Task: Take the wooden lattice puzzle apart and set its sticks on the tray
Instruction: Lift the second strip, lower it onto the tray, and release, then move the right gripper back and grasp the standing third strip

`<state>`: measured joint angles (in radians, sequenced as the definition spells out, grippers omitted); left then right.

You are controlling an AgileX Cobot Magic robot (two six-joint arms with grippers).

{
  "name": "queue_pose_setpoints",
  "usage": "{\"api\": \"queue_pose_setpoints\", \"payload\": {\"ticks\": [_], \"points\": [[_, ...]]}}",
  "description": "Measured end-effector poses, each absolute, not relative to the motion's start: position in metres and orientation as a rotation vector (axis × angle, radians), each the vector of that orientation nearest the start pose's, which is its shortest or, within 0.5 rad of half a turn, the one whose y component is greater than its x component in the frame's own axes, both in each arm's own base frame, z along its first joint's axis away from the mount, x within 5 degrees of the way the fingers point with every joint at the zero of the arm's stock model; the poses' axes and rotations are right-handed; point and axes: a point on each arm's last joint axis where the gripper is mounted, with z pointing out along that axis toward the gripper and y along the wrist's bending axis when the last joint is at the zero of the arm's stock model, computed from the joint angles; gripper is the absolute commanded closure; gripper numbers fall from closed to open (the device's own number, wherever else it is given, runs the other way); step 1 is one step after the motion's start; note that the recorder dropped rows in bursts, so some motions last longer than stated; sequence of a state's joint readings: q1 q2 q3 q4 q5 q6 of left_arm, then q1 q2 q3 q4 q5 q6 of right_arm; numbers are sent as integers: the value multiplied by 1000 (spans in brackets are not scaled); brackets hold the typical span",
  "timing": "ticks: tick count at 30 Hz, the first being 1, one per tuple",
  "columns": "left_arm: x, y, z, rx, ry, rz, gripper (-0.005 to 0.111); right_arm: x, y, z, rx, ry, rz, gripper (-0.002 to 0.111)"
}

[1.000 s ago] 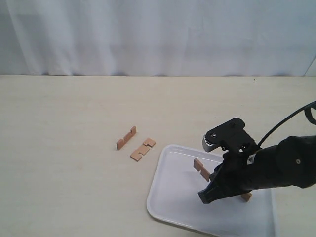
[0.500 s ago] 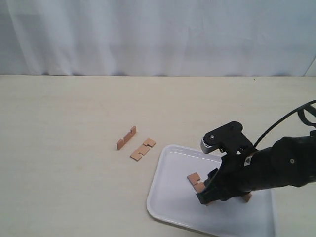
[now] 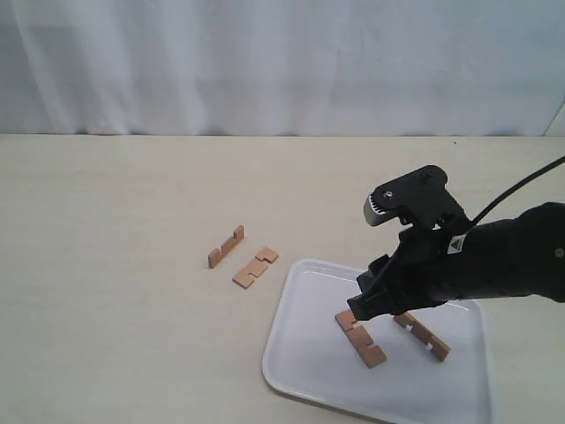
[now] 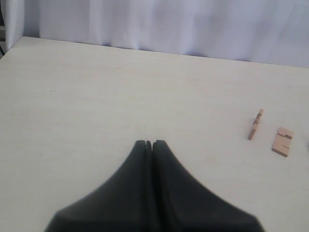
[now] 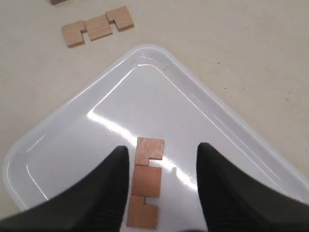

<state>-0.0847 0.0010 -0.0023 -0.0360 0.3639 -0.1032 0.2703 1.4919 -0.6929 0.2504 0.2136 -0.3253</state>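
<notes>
Spanning the whole scene is a pale bench, with a white curtain hanging behind it. On the bench, at the lower right of the exterior view, sits the white tray, rectangular with rounded corners and a low raised rim.

A black right arm reaches in from the right edge, above the tray. The right gripper hangs well above the tray floor, its jaws spread wide and holding nothing. In the right wrist view the right gripper has one dark finger on each side of a stick lying flat below it.

The left gripper shows only in the left wrist view. Its jaws are pressed together with nothing between them, above bare bench and well apart from any wood.

The wooden lattice puzzle is fully apart, as four separate reddish-brown notched sticks. Two are on the tray. The front stick lies flat under the right gripper. The right-hand stick stands on its long edge near it, not touching it.

The other two sticks are on the bench to the left of the tray. The flat stick lies near the tray's far left corner, clear of the rim. The upright stick stands on its long edge just beside the flat one, on the side away from the tray.
</notes>
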Motion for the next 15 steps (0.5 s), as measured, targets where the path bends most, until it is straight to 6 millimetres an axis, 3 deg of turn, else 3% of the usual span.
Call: {"api": "queue_pose_setpoints", "payload": {"ticks": [2, 4, 9, 15], "points": [[53, -6, 181, -39, 1849, -166, 107, 266, 79, 190, -446, 2420, 143, 28], [53, -6, 181, -39, 1849, -166, 107, 271, 87, 194, -481, 2382, 144, 19], [53, -6, 181, -39, 1849, -166, 107, 307, 123, 207, -588, 2353, 190, 14], [53, -6, 181, -39, 1849, -166, 107, 348, 167, 195, -699, 2400, 239, 11]]}}
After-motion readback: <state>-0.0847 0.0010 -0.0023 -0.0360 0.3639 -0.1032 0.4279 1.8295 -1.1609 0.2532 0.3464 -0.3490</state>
